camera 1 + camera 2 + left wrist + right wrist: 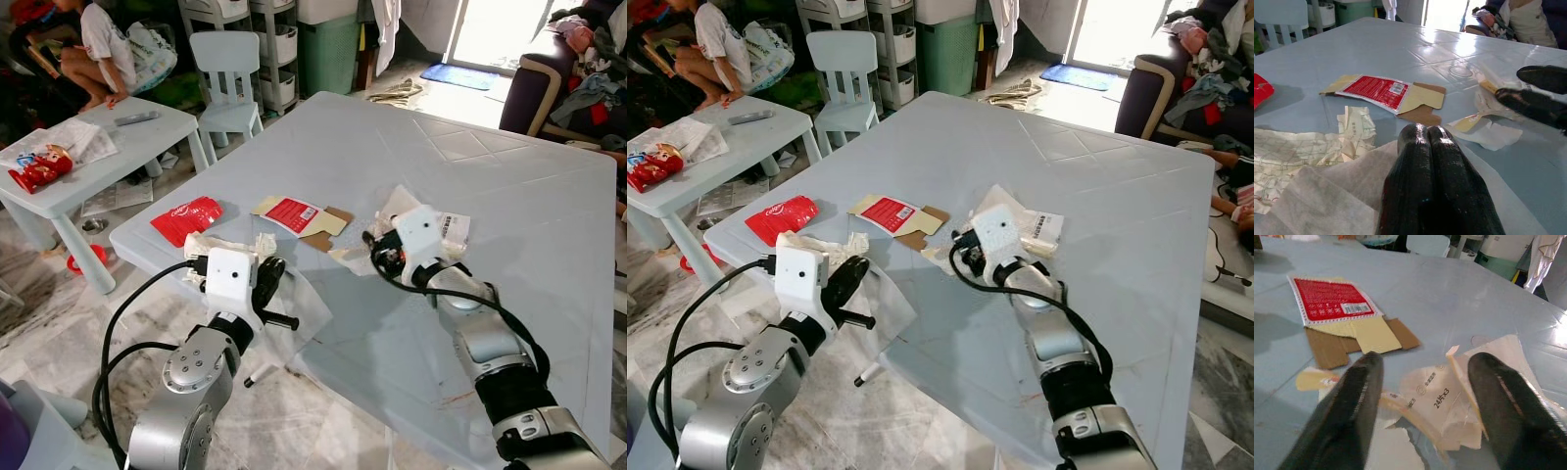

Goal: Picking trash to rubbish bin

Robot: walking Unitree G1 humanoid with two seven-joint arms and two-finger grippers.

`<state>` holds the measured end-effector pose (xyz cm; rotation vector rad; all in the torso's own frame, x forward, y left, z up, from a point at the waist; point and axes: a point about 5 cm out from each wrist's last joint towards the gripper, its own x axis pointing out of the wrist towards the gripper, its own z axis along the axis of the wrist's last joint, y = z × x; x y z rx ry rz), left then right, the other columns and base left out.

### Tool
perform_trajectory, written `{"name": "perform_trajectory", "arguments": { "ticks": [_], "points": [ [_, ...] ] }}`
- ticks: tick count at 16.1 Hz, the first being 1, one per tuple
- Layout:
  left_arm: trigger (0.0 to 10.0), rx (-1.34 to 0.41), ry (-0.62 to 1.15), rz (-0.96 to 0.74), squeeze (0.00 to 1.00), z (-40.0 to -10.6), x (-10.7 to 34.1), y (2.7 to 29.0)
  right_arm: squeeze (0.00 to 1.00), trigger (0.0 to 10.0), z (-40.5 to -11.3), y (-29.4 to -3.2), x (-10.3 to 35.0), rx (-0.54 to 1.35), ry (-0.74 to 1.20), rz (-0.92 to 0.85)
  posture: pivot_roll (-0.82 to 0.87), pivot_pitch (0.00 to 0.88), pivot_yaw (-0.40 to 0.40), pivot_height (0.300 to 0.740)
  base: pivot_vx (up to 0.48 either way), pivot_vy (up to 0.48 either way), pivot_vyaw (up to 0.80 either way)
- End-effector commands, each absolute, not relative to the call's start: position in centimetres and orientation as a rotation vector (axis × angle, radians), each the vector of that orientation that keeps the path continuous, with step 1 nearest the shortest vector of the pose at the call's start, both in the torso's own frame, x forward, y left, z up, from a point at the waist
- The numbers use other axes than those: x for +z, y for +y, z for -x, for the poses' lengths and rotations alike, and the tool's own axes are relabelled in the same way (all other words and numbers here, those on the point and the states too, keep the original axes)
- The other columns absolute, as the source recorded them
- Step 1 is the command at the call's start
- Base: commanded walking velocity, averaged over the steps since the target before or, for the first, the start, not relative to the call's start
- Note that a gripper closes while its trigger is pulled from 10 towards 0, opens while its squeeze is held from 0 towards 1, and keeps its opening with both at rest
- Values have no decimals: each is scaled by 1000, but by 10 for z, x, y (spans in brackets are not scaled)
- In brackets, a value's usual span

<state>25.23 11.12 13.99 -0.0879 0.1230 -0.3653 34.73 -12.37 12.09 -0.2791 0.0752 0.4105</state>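
Note:
Trash lies on the pale blue table (490, 186): a red packet (186, 218), a flattened red-and-cardboard box (299, 217), crumpled printed paper (1308, 147) and torn white wrappers (1449, 396). My left gripper (266, 279) sits at the table's near left edge, its fingers (1420, 161) pressed shut above white tissue (1317, 200); a clear plastic sheet (309, 304) lies beside it. The right gripper (1425, 360) is open, its fingers straddling the torn wrappers just right of the box.
A small white table (147, 132) at the left holds a red snack packet (41, 168) and papers. A person (98, 49) sits on the floor behind it. A child's chair (227, 69), drawers and a green container (328, 49) stand at the back; a cluttered sofa (578, 78) at right.

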Motion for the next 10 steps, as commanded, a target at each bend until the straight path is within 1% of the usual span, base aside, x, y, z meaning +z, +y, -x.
{"name": "perform_trajectory", "arguments": {
  "ticks": [1, 2, 4, 10],
  "points": [
    [0, -403, 130, 89, 0, -252, 140, 107, 1000, 10000, -353, -119, 129, 407, 49, 312, 133, 24, -14, 740, 0, 0, 0],
    [0, -460, 122, 103, 0, -250, 143, 101, 1000, 10000, -357, -116, 129, 400, 51, 343, 137, 24, -16, 740, 0, 0, 0],
    [0, -521, 126, 106, 0, -248, 144, 93, 1000, 10000, -362, -114, 129, 381, 53, 387, 137, 24, -16, 740, 0, 0, 0],
    [0, -548, 138, 93, 0, -245, 142, 91, 1000, 10000, -372, -103, 127, 358, 69, 436, 141, 26, -14, 740, 0, 0, 0]
  ]
}}
